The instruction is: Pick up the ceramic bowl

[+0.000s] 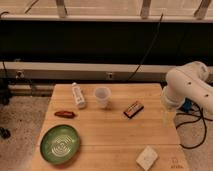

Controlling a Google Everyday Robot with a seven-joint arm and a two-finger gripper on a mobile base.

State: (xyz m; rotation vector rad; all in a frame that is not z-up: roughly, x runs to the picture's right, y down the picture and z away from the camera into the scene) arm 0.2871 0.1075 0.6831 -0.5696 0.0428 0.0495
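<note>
Ceramic bowl (pixel 60 144): green, glossy, pale rings inside; upright at the near-left corner of the wooden table (pixel 115 131). Translucent cup (pixel 102 96): table's far middle. White bottle (pixel 78 95): lying on the table's far left. White box (pixel 147 158): near-right corner. Gripper (pixel 167 116): at the table's right edge, well apart from the bowl; whether released or clenched cannot be told.

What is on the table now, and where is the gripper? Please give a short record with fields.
surface: wooden table
target: ceramic bowl, green, upright, front left corner
gripper: gripper at the right table edge, well apart from the bowl
back row: white bottle lying flat; translucent cup upright
middle: reddish-brown packet at left; dark packet at right
front right: white block
task state: bowl not yet picked up
</note>
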